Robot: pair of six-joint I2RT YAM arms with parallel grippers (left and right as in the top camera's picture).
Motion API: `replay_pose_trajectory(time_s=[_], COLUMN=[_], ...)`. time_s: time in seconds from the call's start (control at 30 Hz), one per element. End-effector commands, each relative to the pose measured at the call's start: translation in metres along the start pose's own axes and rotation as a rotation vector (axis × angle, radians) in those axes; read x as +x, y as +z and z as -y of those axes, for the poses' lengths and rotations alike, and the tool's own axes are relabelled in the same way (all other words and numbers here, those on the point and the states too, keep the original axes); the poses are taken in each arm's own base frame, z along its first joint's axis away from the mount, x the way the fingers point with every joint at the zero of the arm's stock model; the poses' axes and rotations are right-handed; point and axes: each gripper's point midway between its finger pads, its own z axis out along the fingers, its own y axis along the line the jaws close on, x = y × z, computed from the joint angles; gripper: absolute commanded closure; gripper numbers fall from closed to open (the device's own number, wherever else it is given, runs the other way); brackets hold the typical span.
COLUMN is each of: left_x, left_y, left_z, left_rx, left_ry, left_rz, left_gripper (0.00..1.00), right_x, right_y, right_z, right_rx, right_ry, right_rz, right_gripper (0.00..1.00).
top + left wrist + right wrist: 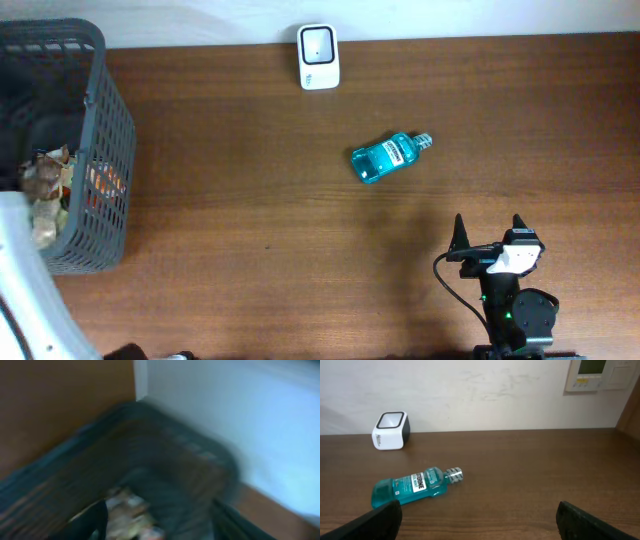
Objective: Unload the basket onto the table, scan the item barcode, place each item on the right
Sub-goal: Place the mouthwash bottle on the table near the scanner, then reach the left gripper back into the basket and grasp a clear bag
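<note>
A teal mouthwash bottle lies on its side on the wooden table, cap pointing right, also seen in the right wrist view. The white barcode scanner stands at the table's far edge. My right gripper rests open near the front edge, short of the bottle, with nothing between its fingers. My left gripper hangs over the grey basket. Its dark fingers stand apart above crumpled packets. That view is badly blurred.
The grey mesh basket fills the left end of the table and holds several snack packets. My white left arm reaches high over it from the front left. A wall panel hangs behind the table.
</note>
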Motion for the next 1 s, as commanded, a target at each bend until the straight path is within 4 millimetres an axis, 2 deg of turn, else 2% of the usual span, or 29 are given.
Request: replay_pose_trajectory(time_s=[0.0,0.03,0.07,0.13,0.17,0.23,0.3,0.33,0.37,0.5,0.57,0.67,0.7,0.73,0.77,0.8,0.83,0.93,0.97], left_x=[0.058,0.082,0.101,0.139,0.153,0.170,0.196,0.204,0.218,0.255,0.262,0.266,0.266,0.263,0.262,0.262,0.261,0.247,0.219], left_y=[0.059,0.081,0.099,0.128,0.139,0.152,0.166,0.169,0.174,0.182,0.185,0.186,0.188,0.190,0.191,0.191,0.192,0.191,0.186], left_z=[-0.056,-0.067,-0.067,-0.052,-0.053,-0.060,-0.073,-0.073,-0.076,-0.097,-0.101,-0.110,-0.112,-0.114,-0.115,-0.115,-0.115,-0.113,-0.108], left_rx=[-0.140,-0.162,-0.142,-0.026,-0.037,-0.086,-0.169,-0.165,-0.169,-0.263,-0.273,-0.309,-0.312,-0.315,-0.317,-0.318,-0.318,-0.321,-0.333], left_ry=[-0.003,0.030,0.087,0.222,0.239,0.264,0.341,0.357,0.365,0.421,0.422,0.428,0.423,0.417,0.413,0.412,0.410,0.399,0.325], left_rz=[-0.229,-0.309,-0.371,-0.488,-0.529,-0.582,-0.670,-0.695,-0.739,-0.834,-0.837,-0.836,-0.832,-0.819,-0.815,-0.813,-0.808,-0.776,-0.704], left_gripper=[0.40,0.39,0.38,0.35,0.33,0.32,0.32,0.31,0.29,0.20,0.20,0.26,0.41,0.63,0.78,0.87,1.00,1.00,1.00], right_x=[0.003,0.003,0.003,0.003,0.003,0.003,0.003,0.003,0.003,0.003,0.003,0.003,0.003,0.003,0.003,0.003,0.003,0.003,0.003], right_y=[0.000,0.000,0.000,0.000,0.000,0.000,0.000,0.000,0.000,0.000,0.000,0.000,0.000,0.000,0.000,0.000,0.000,0.000,0.000], right_z=[0.003,0.003,0.003,0.003,0.003,0.003,0.003,0.003,0.003,0.003,0.003,0.003,0.003,0.003,0.003,0.003,0.003,0.003,0.003], right_rx=[0.015,0.015,0.015,0.015,0.015,0.015,0.015,0.015,0.015,0.015,0.015,0.015,0.015,0.015,0.015,0.015,0.015,0.015,0.015], right_ry=[0.002,0.002,0.002,0.002,0.002,0.002,0.002,0.002,0.002,0.002,0.002,0.002,0.002,0.002,0.001,0.002,0.002,0.002,0.001], right_rz=[-0.005,-0.005,-0.005,-0.005,-0.005,-0.005,-0.005,-0.005,-0.005,-0.005,-0.005,-0.005,-0.005,-0.005,-0.005,-0.005,-0.005,-0.005,-0.005], right_gripper=[0.02,0.02,0.02,0.02,0.02,0.02,0.02,0.02,0.02,0.02,0.02,0.02,0.01,0.02,0.02,0.02,0.02,0.02,0.02])
